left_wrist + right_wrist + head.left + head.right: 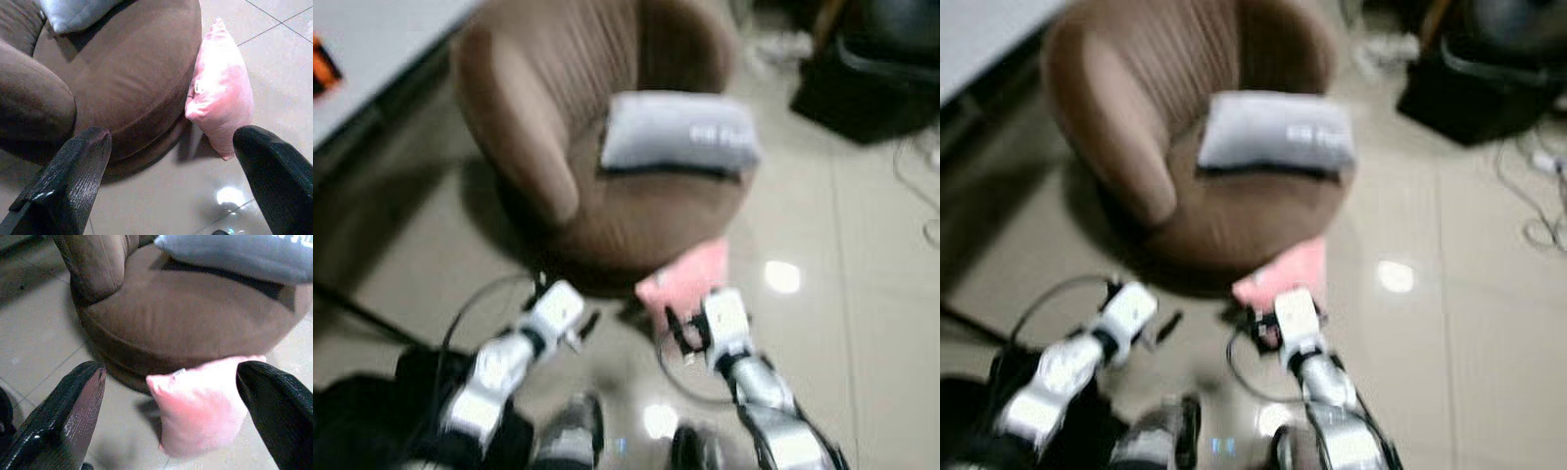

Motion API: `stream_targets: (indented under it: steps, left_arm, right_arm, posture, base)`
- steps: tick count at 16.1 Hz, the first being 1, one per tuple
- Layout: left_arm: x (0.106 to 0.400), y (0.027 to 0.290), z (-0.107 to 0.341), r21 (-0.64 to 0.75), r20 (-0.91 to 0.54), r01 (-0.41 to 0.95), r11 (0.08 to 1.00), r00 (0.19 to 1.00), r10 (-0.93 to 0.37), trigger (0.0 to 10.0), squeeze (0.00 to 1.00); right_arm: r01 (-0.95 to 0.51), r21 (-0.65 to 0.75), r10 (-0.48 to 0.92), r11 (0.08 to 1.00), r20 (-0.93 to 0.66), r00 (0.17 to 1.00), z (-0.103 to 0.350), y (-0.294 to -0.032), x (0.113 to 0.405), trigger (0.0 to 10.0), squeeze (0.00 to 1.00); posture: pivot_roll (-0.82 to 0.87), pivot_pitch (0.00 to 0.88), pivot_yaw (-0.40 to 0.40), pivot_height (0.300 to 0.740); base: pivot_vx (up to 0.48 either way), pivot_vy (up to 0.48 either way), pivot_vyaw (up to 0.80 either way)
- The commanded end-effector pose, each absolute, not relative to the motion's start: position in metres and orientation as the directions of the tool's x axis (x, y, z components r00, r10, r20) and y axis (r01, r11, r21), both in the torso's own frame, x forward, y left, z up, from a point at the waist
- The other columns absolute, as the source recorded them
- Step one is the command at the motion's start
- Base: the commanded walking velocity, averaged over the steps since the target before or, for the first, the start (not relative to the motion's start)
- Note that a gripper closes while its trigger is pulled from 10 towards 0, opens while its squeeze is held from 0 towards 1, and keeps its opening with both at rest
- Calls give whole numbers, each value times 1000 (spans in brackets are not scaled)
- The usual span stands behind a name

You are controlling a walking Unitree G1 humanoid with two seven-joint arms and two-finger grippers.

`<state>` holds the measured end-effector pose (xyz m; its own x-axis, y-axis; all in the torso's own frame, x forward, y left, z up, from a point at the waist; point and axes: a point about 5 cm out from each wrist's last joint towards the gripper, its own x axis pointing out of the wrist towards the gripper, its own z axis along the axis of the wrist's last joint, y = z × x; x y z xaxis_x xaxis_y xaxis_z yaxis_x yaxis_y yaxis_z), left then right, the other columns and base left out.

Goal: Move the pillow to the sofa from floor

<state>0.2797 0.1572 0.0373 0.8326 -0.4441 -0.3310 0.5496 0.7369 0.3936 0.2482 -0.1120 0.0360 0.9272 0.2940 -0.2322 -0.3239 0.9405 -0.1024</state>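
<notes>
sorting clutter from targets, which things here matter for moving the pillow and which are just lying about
For the job:
pink pillow on the floor
brown sofa chair
right hand, open

Lying about:
grey pillow on the seat
cables
black bag

Bare floor tile (822,294) at 3 o'clock of pink pillow (685,279), open approach; brown sofa (636,215) base blocks its 12 o'clock, touching.

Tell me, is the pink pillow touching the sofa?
Touching. In the left wrist view the pink pillow stands on the floor, its edge pressed against the sofa base with no gap between them.
</notes>
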Motion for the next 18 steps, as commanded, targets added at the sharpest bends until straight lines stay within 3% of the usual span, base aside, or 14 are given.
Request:
stream_targets:
  steps: [1, 5, 18]
  left_arm:
    - [278, 158, 34, 404, -343, 544, 735, 835, -430, 10000, 0]
    - [278, 160, 35, 416, -339, 534, 736, 842, -420, 10000, 0]
    - [277, 158, 35, 417, -340, 544, 728, 836, -431, 10000, 0]
  right_arm:
    - [-310, -104, 278, 945, -247, 928, 33, -117, 245, 10000, 55]
    - [-318, -116, 278, 941, -272, 921, 30, -116, 245, 10000, 67]
    - [-301, -105, 264, 948, -272, 925, 26, -118, 246, 10000, 75]
  posture:
    - [76, 227, -9, 740]
    - [80, 219, -9, 740]
    - [82, 228, -5, 605]
  base:
    - [0, 0, 0]
    - [0, 0, 0]
    - [0, 0, 0]
